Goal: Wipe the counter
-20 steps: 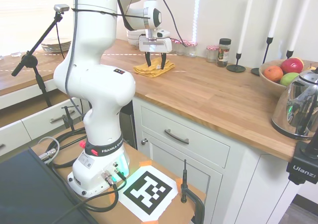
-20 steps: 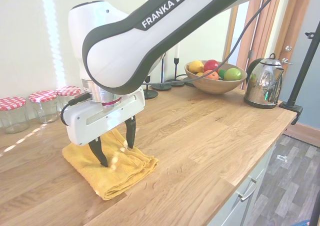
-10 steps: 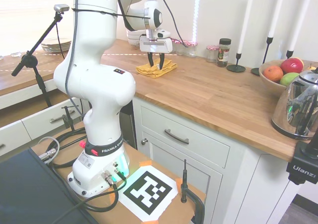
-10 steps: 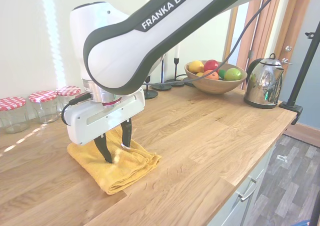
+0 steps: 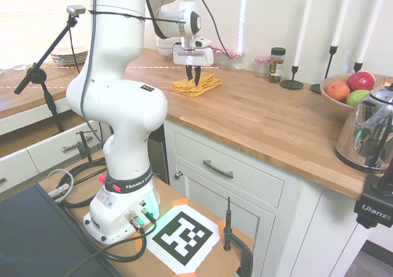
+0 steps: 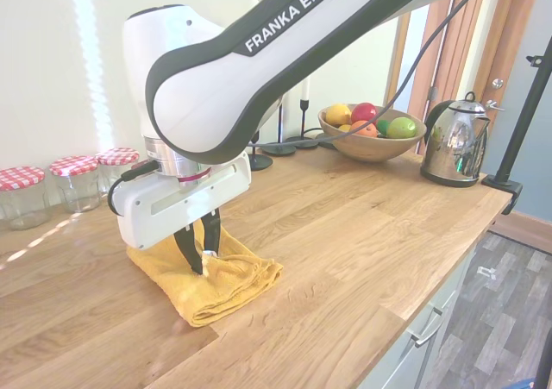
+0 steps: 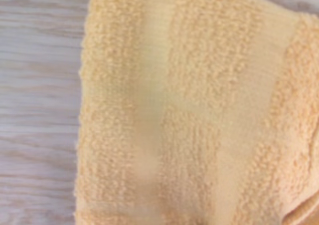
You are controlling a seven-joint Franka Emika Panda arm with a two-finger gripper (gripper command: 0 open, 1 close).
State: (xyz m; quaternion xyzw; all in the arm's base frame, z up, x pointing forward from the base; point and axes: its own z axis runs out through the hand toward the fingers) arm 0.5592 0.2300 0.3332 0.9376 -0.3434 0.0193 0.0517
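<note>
Two wide views from opposite sides, one close view from my wrist.
The first exterior camera stands off the counter front edge near my base, looking along it; the second sits low over the counter, facing back. Both share the yellow cloth, which fills most of my wrist view from very near.

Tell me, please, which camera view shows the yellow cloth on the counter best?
The second exterior view: the whole folded yellow cloth lies close on the counter, with the gripper pinching it. The first exterior view shows it small and distant. The wrist view shows only blurred terry weave and a strip of counter.
</note>
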